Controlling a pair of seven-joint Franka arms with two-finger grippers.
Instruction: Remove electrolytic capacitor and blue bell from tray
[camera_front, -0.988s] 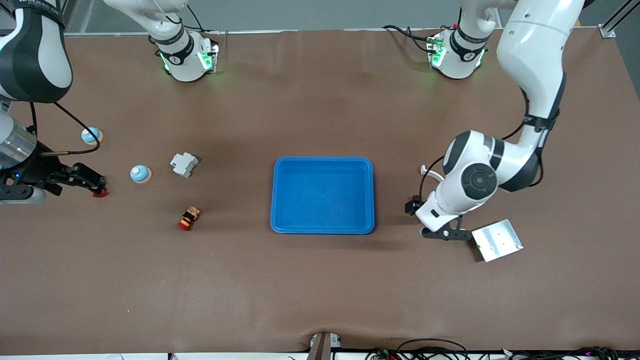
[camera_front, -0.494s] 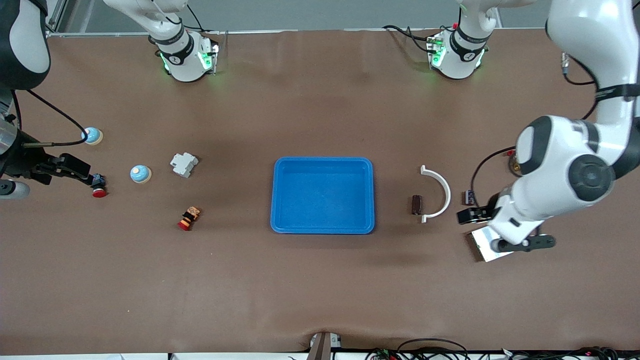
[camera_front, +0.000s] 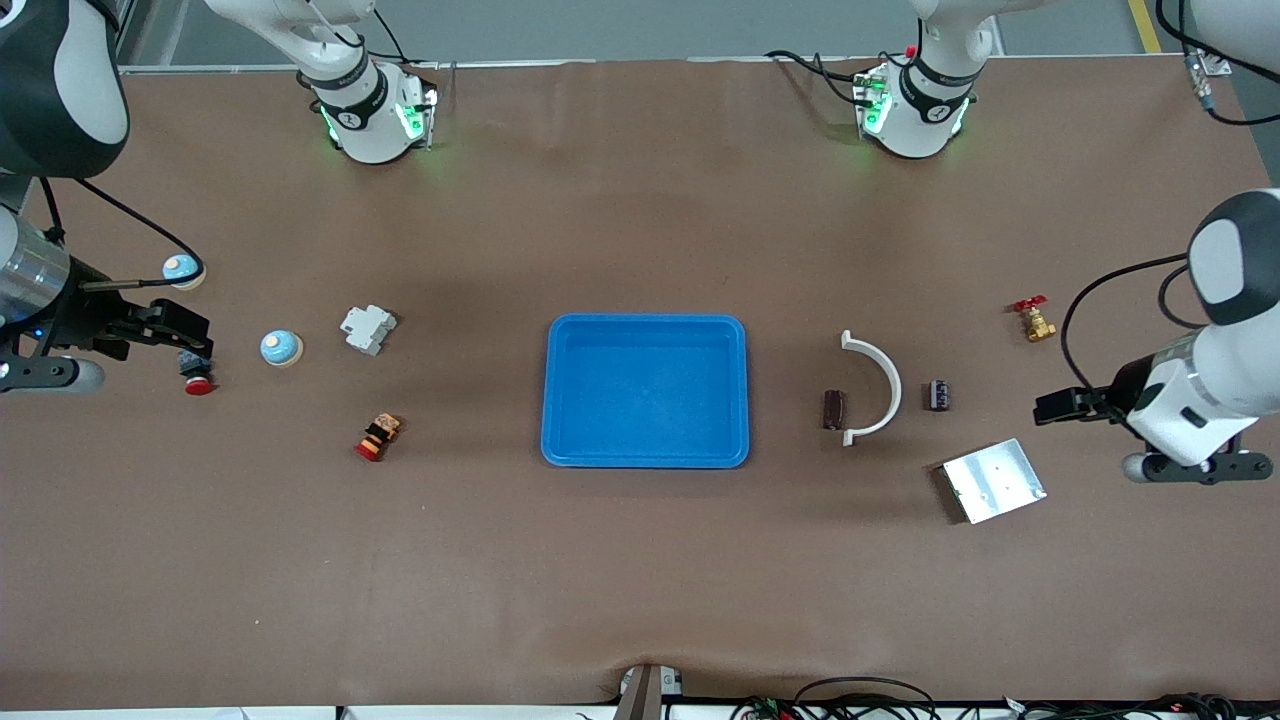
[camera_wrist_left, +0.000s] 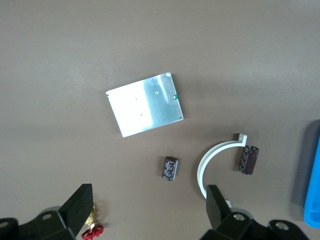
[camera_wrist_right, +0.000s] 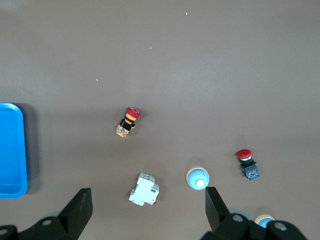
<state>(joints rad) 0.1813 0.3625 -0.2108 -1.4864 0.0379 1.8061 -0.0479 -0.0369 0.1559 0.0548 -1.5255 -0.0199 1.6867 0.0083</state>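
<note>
Two blue-and-white bells (camera_front: 281, 347) (camera_front: 183, 268) stand toward the right arm's end of the table; both show in the right wrist view (camera_wrist_right: 198, 178) (camera_wrist_right: 264, 220). A dark capacitor (camera_front: 938, 394) and a brown one (camera_front: 832, 409) lie either side of a white arc (camera_front: 872, 385); both show in the left wrist view (camera_wrist_left: 170, 168) (camera_wrist_left: 248, 159). A blue tray (camera_front: 560, 440) lies mid-table. My right gripper (camera_front: 192, 338) (camera_wrist_right: 147, 210) is open and empty, up over the bells' area. My left gripper (camera_front: 1052, 409) (camera_wrist_left: 148, 210) is open and empty, up over the table's end.
A white breaker (camera_front: 367, 328), a red-topped emergency button (camera_front: 378, 437) and a red push button (camera_front: 197, 380) lie near the bells. A metal plate (camera_front: 993, 480) and a brass valve (camera_front: 1033, 320) lie near the capacitors.
My left arm has swung from beside the tray out to its own end of the table, uncovering the arc, capacitors and valve. My right gripper has shifted slightly above the red push button.
</note>
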